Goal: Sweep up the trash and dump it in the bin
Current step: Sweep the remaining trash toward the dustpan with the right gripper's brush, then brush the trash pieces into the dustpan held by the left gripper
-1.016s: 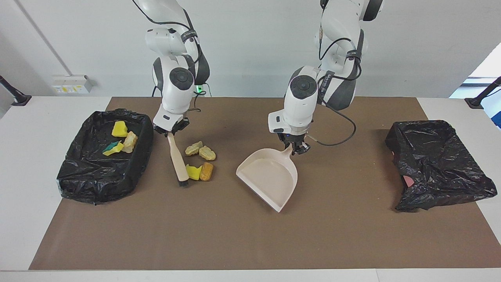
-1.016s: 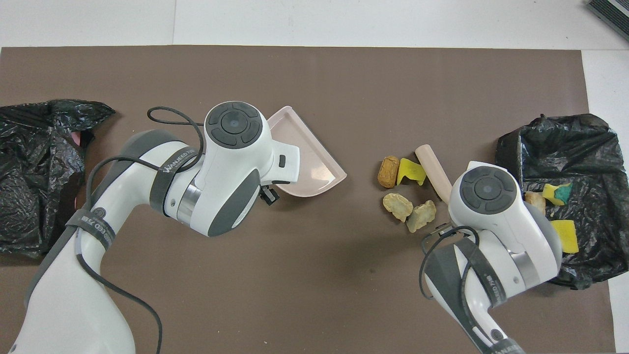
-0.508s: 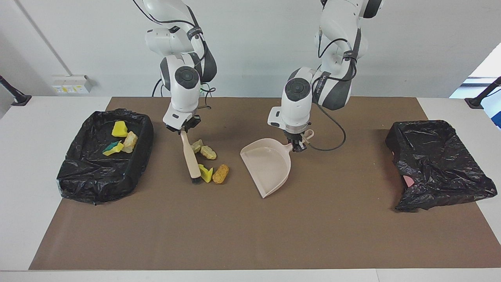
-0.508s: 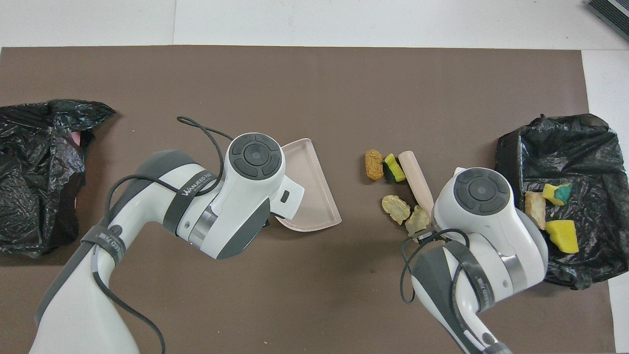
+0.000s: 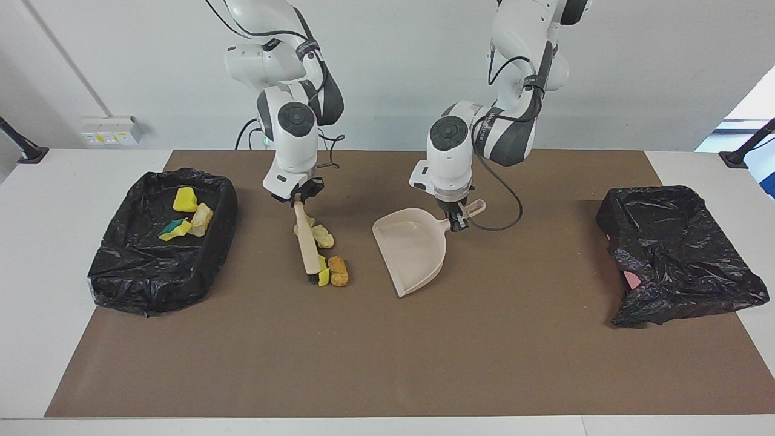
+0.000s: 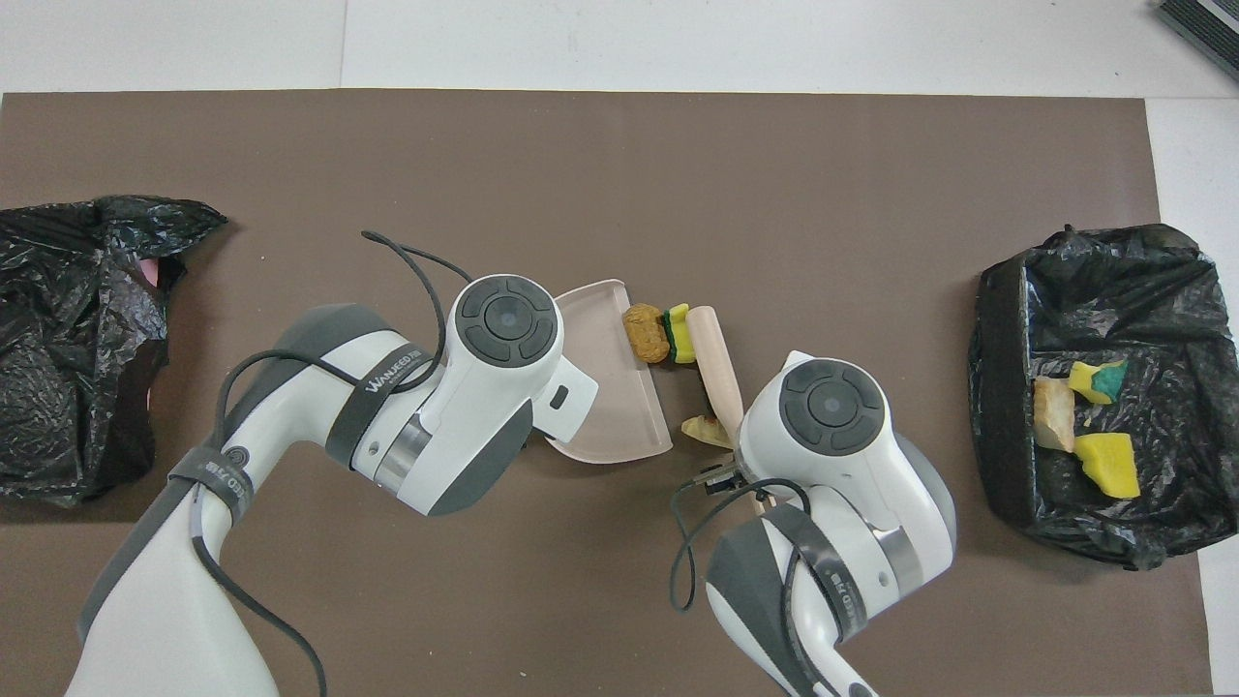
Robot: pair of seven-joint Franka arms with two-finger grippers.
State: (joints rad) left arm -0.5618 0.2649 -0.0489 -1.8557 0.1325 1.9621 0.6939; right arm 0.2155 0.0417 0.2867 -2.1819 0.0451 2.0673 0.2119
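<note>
My right gripper (image 5: 296,198) is shut on the handle of a beige brush (image 5: 307,242) (image 6: 716,363), whose dark bristles rest on the brown mat. An orange-brown trash chunk (image 5: 338,271) (image 6: 644,333) and a yellow-green one (image 5: 324,278) (image 6: 680,334) lie against the bristle end. Two beige chunks (image 5: 323,236) sit along the handle, partly hidden in the overhead view. My left gripper (image 5: 458,223) is shut on the handle of the pale dustpan (image 5: 412,248) (image 6: 610,407), its open mouth facing the chunks across a short gap. The black-lined bin (image 5: 121,278) (image 6: 997,407) holds three chunks.
The bin stands at the right arm's end of the table. A crumpled black bag (image 5: 672,254) (image 6: 77,339) with a bit of pink showing lies at the left arm's end. The brown mat (image 5: 387,363) covers the middle of the white table.
My right gripper swept the brush toward the dustpan, pushing the chunks along. My left gripper turned the dustpan's mouth toward them and shifted it slightly back toward me.
</note>
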